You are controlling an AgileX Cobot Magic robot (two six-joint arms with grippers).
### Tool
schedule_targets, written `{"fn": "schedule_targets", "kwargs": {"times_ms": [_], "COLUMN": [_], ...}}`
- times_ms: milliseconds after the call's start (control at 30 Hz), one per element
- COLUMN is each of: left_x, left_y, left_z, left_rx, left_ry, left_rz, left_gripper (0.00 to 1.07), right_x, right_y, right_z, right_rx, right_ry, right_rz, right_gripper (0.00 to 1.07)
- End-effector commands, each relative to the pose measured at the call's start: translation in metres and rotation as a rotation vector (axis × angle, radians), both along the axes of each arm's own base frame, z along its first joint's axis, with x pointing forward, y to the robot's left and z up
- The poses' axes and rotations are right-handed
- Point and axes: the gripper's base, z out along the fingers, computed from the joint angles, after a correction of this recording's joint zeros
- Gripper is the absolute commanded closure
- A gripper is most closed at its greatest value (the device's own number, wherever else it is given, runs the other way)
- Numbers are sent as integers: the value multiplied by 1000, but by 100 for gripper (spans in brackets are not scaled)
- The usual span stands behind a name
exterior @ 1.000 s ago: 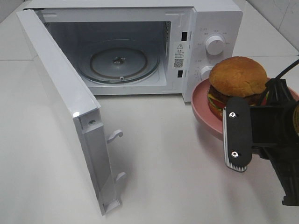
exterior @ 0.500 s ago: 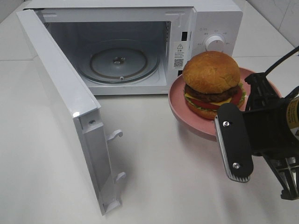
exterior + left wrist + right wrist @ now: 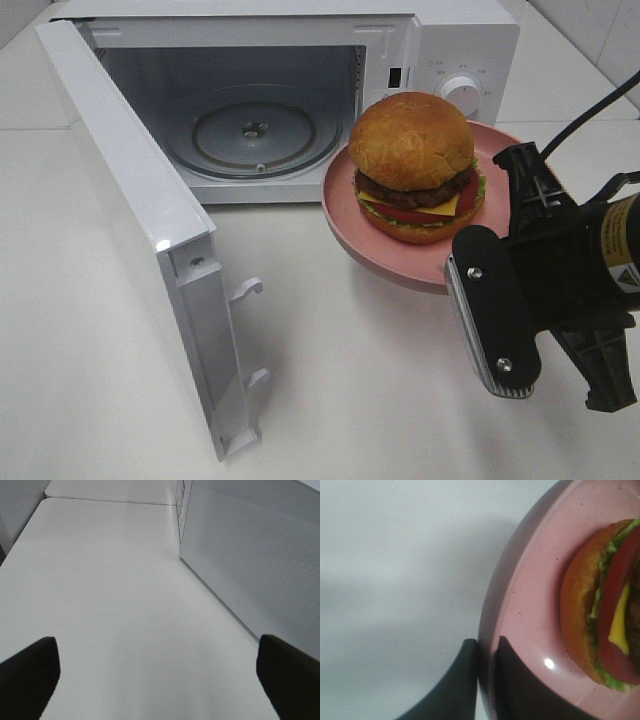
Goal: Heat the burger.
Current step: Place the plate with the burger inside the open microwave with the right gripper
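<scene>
The right gripper (image 3: 485, 647) pinches the rim of the round pink plate (image 3: 345, 215). The tall golden-bun burger (image 3: 412, 150) stands on the plate just beyond its fingertips. From this hand the open white microwave (image 3: 470, 40), with its glass turntable (image 3: 255, 135), lies ahead and to the left, near the plate's far rim. The white door (image 3: 130, 200) stands well apart, so the way looks free. The left gripper (image 3: 160, 677) is spread wide, empty, and farther away.

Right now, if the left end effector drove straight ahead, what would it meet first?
Probably the white table; the open microwave door stands off to one side of that line, though depth is hard to judge.
</scene>
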Motion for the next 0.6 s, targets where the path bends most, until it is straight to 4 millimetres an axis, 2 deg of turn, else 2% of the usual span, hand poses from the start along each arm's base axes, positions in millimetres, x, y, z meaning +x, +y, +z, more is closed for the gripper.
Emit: {"fn": "schedule_targets", "kwargs": {"times_ms": [33,600], "left_x": [-2,-2], "left_y": [-1,-1], "left_z": [-1,-1], "left_rx": [-8,-8], "left_ry": [-6,-6], "left_rz": [-3,-3], "left_gripper": [7,7], "right_x": [2,3], "right_y": [5,11], "right_z": [7,10], "right_rx": [21,23], "right_ry": [-64,-114], "right_rz": [78,190], "right_gripper": [102,102]}}
